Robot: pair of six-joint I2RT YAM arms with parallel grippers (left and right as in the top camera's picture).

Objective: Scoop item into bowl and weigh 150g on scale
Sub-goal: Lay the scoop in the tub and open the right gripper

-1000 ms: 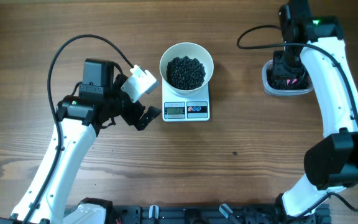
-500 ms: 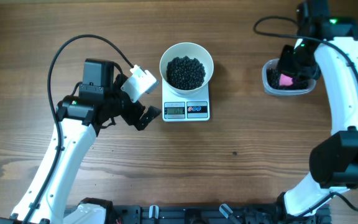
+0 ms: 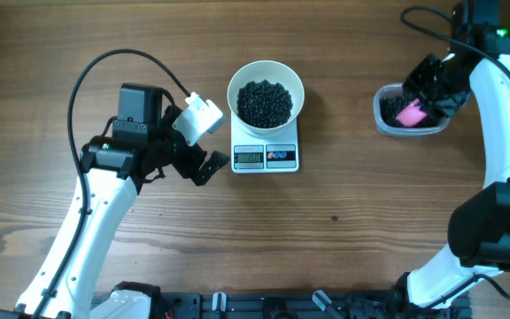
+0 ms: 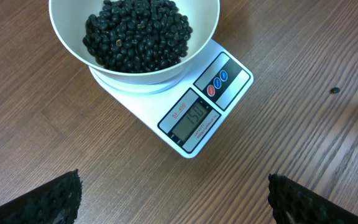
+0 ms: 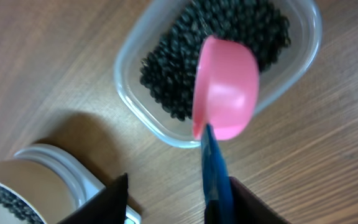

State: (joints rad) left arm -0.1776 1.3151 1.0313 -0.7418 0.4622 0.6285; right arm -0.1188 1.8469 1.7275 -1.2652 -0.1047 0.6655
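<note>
On the brown wood-grain desk [image 3: 343, 221], the white scale [image 4: 143, 107] shows a grey display [image 4: 194, 118] and red and blue buttons [image 4: 217, 83], under a white bowl [image 4: 64, 28] of glossy black beans [image 3: 266, 103], and right of the scale a pink, blue-handled scoop [image 5: 225, 93].

A robot lab bench, wooden table [image 3: 343, 248], two white robot arms [image 3: 87, 226] reaching over it, kitchen scale [image 3: 266, 156] standing between them.

The scale [image 4: 157, 102] has a grey display [image 4: 196, 116] at its front edge, and it reads 150. A short line of dark lettering [image 4: 180, 112] runs just beside the display, too small to read surely.
</note>
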